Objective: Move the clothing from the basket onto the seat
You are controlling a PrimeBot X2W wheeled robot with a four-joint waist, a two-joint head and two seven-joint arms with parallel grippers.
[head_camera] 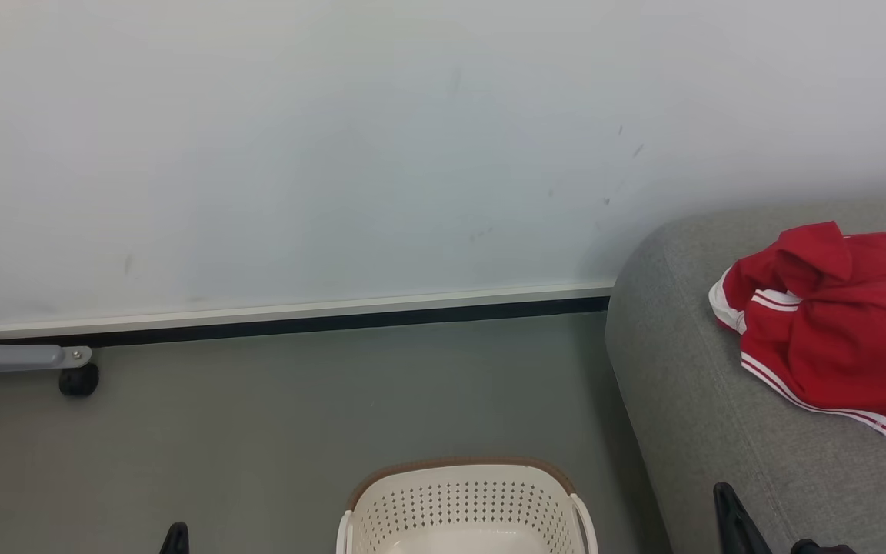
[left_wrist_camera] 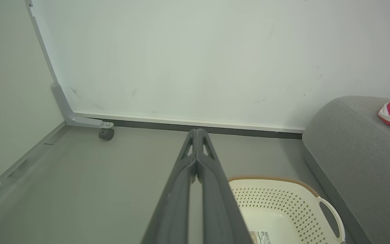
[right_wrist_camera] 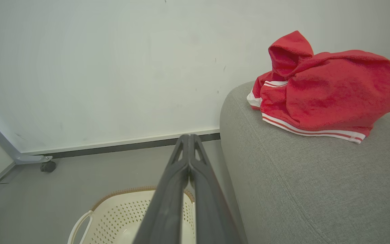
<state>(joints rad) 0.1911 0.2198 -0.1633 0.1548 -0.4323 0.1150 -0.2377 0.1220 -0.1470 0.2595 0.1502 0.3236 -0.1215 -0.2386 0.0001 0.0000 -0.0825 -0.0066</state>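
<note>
The soft bright-red, white-striped clothing (head_camera: 827, 331) lies heaped on the large grey woven-fabric seat (head_camera: 681, 400). It is ahead and to the right of the right gripper (right_wrist_camera: 189, 137) (the nearer one), with its long axis crosswise to that gripper's reach. The small cream-white perforated plastic basket (head_camera: 458, 504) stands on the floor (head_camera: 258, 423) between the two grippers. Both the right gripper and the left gripper (left_wrist_camera: 196, 134) are closed tight on nothing. The left wrist view shows the basket's bare bottom with a label (left_wrist_camera: 260, 236), which the head view cuts off, so the moving looks still to be done.
</note>
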